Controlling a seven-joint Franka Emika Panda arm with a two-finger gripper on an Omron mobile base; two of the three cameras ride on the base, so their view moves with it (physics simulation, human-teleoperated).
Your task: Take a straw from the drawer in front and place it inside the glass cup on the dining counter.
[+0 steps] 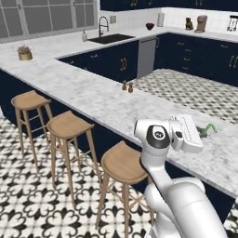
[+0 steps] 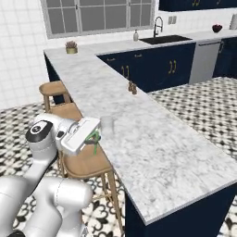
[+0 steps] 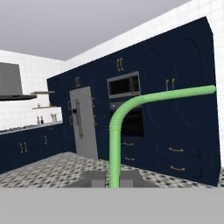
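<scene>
My gripper (image 2: 94, 137) is shut on the green straw (image 2: 96, 140), level with the near edge of the dining counter (image 2: 152, 139). The glass cup (image 2: 107, 124) stands on the marble just beyond the hand, a short way in from that edge. Seen from the left, the gripper (image 1: 203, 133) hovers over the counter (image 1: 93, 95) with the straw's bent end (image 1: 211, 126) poking out past it. In the hand view the straw (image 3: 114, 144) rises from between the fingertips (image 3: 94, 177) and bends to the right. The drawer is out of view.
Three round wooden stools (image 1: 123, 162) line the counter's near side, one directly below the hand (image 2: 85, 162). Two small shakers (image 2: 133, 88) stand mid-counter. A potted plant (image 2: 71, 47) sits at the far corner. A sink (image 2: 164, 39) lies beyond.
</scene>
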